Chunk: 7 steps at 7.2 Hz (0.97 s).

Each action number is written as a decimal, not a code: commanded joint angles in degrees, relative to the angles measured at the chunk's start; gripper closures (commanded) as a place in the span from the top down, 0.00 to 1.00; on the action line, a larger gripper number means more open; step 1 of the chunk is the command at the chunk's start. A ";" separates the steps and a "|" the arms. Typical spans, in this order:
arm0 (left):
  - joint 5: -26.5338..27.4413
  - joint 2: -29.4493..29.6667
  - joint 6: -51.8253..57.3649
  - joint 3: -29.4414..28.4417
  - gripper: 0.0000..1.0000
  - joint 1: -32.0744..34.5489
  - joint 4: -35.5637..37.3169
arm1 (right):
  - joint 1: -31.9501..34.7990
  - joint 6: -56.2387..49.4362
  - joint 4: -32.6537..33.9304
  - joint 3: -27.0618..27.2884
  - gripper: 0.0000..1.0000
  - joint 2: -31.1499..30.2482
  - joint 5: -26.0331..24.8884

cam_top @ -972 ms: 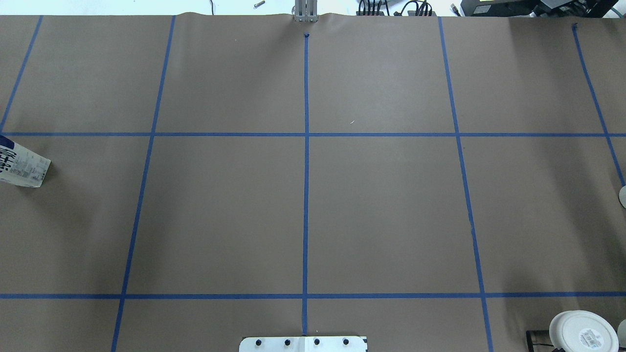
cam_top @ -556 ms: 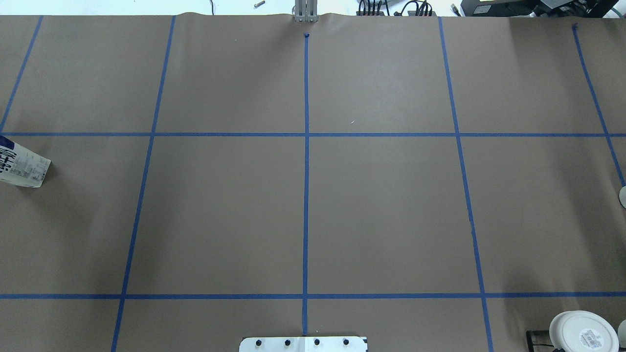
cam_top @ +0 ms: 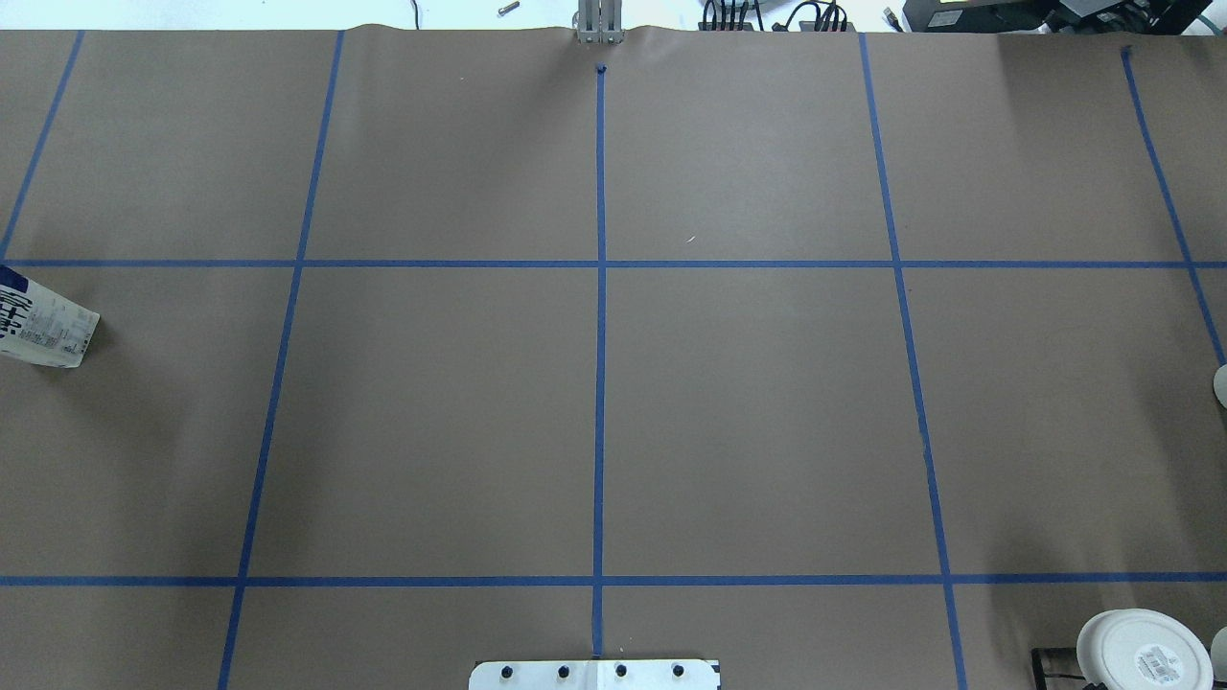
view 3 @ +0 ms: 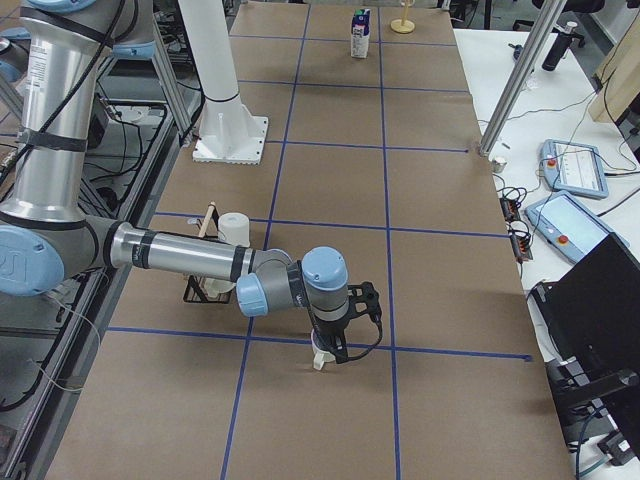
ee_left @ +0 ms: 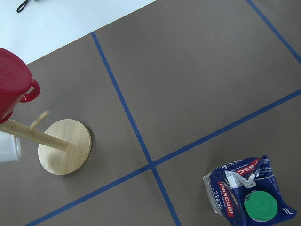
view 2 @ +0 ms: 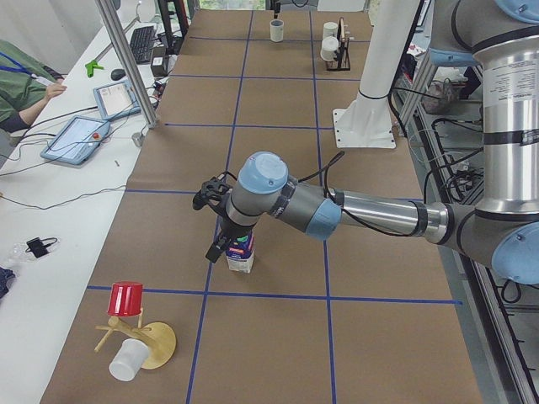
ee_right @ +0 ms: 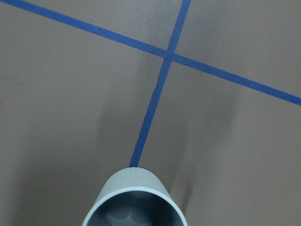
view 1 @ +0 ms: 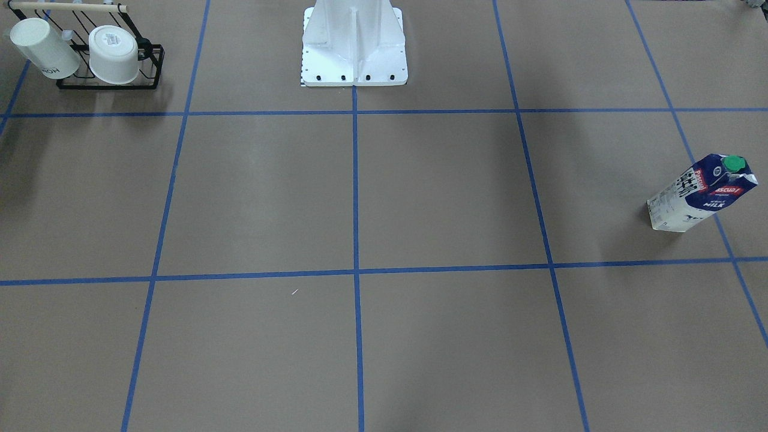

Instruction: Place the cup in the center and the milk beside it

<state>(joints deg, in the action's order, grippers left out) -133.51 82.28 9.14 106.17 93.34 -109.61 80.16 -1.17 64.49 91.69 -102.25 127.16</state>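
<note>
Catches the task at its opening step. Shows the center (cam_top: 729, 412) of the brown table (cam_top: 431, 144) bare but for its blue tape lines (cam_top: 601, 383). Places the milk (view 1: 699, 192) upright near the table's left end, well apart from that middle patch, with the left gripper (view 2: 226, 249) hanging high above it. Places the cup (ee_right: 134, 200) upright near the right end, on a tape line close to a crossing, with the right gripper (view 3: 330, 345) down over it. Cannot tell from the side views alone the spread of either gripper, nor any hold on milk or cup. Sees no fingers in either wrist view, only the milk's green cap and the cup's grey inside from above. Leaves everything to do, by this reading: carrying the cup to the middle, then setting the milk down beside it.
</note>
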 commanded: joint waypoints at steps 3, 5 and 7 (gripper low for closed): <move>0.00 -0.02 0.00 0.09 0.99 0.00 -0.07 | -1.49 -3.21 -4.02 -4.93 0.44 0.03 -0.86; 0.00 -0.10 0.08 -0.08 0.99 0.00 -0.07 | -1.58 -3.93 -3.94 -4.86 0.00 0.29 -0.69; 0.00 -0.10 0.09 -0.26 0.99 0.00 -0.07 | -1.58 -3.84 -3.85 -3.90 0.00 1.17 0.10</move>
<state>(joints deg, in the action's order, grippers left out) -133.51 82.19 9.22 106.02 93.34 -109.69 78.60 -5.02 60.57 87.07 -101.44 126.71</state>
